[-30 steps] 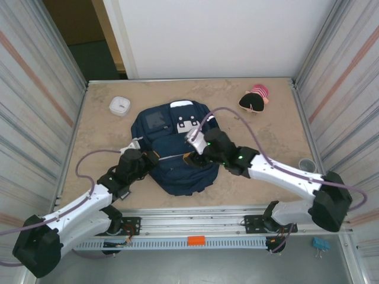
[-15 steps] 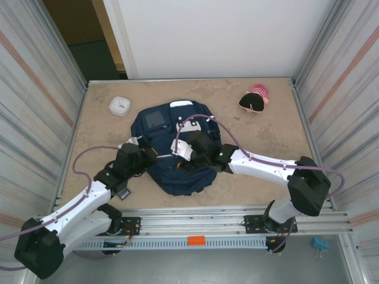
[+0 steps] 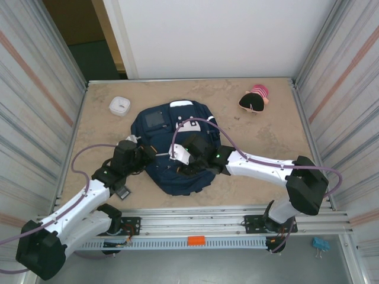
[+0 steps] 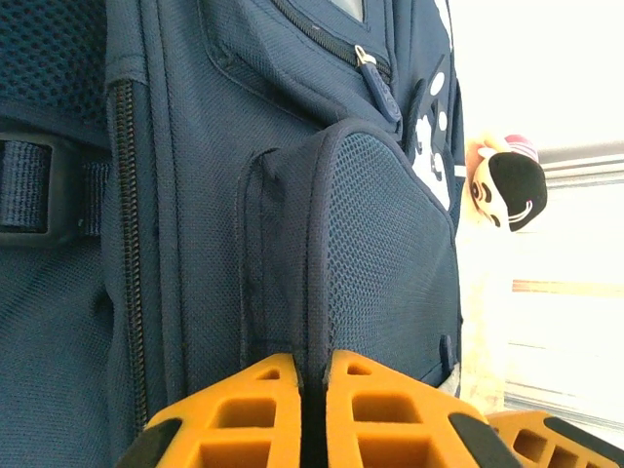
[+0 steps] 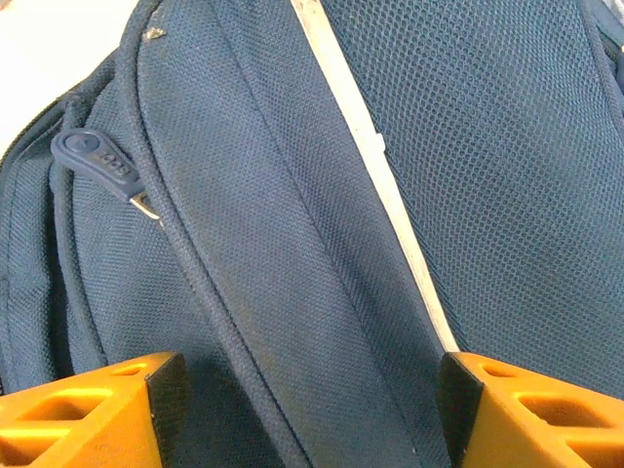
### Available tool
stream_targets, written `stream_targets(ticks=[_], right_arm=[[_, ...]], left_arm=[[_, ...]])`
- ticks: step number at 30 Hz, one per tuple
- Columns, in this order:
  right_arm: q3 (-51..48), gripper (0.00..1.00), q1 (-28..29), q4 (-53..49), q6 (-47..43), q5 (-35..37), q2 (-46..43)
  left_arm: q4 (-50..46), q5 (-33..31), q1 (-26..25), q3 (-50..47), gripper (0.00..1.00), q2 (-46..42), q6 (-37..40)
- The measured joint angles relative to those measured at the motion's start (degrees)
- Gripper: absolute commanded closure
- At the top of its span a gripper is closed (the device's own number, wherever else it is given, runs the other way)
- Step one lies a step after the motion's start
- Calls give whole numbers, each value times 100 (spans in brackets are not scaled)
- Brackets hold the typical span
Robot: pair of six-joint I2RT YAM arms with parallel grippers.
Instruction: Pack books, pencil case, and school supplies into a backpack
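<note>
Top external view: the left arm (image 3: pixel 89 198) stretches forward and inward from the near left, while the right arm (image 3: pixel 260 165) bends at the elbow, its forearm lying leftward across the backpack (image 3: pixel 172 180). The backpack lies flat mid-way along the table (image 3: pixel 266 130), long axis near to far, grey pocket (image 3: pixel 156 119) toward the far end. The left gripper (image 4: pixel 314 375) is pinched tight on a fold of the backpack's mesh; the right gripper (image 5: pixel 302 400) hangs over the fabric, jaws wide apart, gripping nothing, a zip pull (image 5: pixel 97 161) just ahead

The backpack (image 3: pixel 177 180) is matt woven cloth with mesh panels on a mottled, matt table (image 3: pixel 266 136).
</note>
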Motion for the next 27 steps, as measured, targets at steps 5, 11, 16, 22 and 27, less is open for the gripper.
stream_targets(ticks=[5,11,16,22,27], right_arm=[[2,76,-24,210,-57,219,114],[2,97,-129,254,-131,118,26],[11,100,-623,229,83,-422,-166],[11,100,-1220,155,461,-1246,-278],[11,100,-1397,120,660,-1700,-291]], left_arm=[[-2,70,35,2,100,0,0],[-24,179,48,57,66,-9,245],[-181,549,24,363,48,-79,835],[-577,455,-496,684,43,-306,1676],[-911,13,-1143,820,46,-490,2306]])
